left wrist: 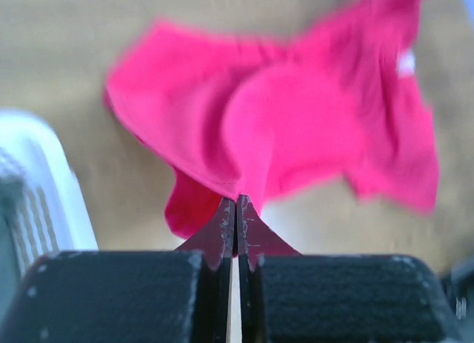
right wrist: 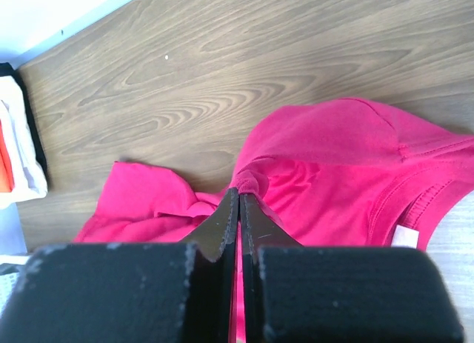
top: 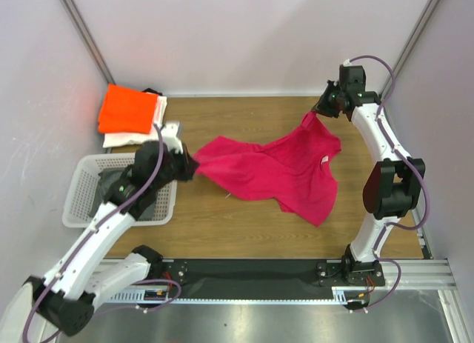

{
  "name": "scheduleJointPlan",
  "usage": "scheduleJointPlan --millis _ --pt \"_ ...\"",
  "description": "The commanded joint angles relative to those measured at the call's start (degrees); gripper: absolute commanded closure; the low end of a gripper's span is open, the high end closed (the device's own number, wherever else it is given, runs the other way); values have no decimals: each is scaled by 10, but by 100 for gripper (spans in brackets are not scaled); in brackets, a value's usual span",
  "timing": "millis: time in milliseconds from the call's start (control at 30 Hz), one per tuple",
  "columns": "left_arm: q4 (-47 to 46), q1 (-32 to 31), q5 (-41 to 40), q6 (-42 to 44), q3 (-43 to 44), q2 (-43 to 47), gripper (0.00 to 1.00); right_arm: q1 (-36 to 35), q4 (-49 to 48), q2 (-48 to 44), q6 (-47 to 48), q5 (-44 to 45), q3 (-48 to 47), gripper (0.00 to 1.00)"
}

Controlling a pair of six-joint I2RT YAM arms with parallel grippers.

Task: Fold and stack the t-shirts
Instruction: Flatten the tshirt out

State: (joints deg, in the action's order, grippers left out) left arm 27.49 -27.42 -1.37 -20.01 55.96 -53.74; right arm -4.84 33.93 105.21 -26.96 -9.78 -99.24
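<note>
The magenta-pink t-shirt (top: 274,169) hung part-lifted over the middle of the table (top: 244,228), its lower edge sagging onto the wood. The left gripper (top: 192,167) was clamped on its 9 o'clock edge and the right gripper (top: 314,118) on its 1 o'clock corner. At the table's 10 o'clock, the folded orange t-shirt (top: 127,110) lay on the white t-shirt (top: 121,140). This looked like the spreading step. Next, the cloth would need drawing taut and laying flat before any fold.
</note>
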Motion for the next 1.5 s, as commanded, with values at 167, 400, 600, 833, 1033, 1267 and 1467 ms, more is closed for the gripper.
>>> scheduleJointPlan --millis 167,400,600,833,1033,1267,1467 --pt "173 -47 49 -89 -106 104 100 0 -32 24 -12 -15 -10 100" --pt "215 -112 23 -102 -104 56 26 -1 -32 45 -11 -21 -20 100" --pt "211 -87 -94 -56 43 -54 0 -5 -26 40 -7 -23 -21 100" --pt "152 -4 -63 -90 235 -332 0 -5 -26 28 -5 -20 0 100" --pt "106 32 -104 -116 345 -512 0 -5 -35 18 -12 -20 31 100" --pt "65 66 -131 -93 398 -603 0 -5 -33 19 -16 -22 34 100" --pt "21 70 -126 -84 397 -650 1 -5 -31 21 -20 -22 33 100"
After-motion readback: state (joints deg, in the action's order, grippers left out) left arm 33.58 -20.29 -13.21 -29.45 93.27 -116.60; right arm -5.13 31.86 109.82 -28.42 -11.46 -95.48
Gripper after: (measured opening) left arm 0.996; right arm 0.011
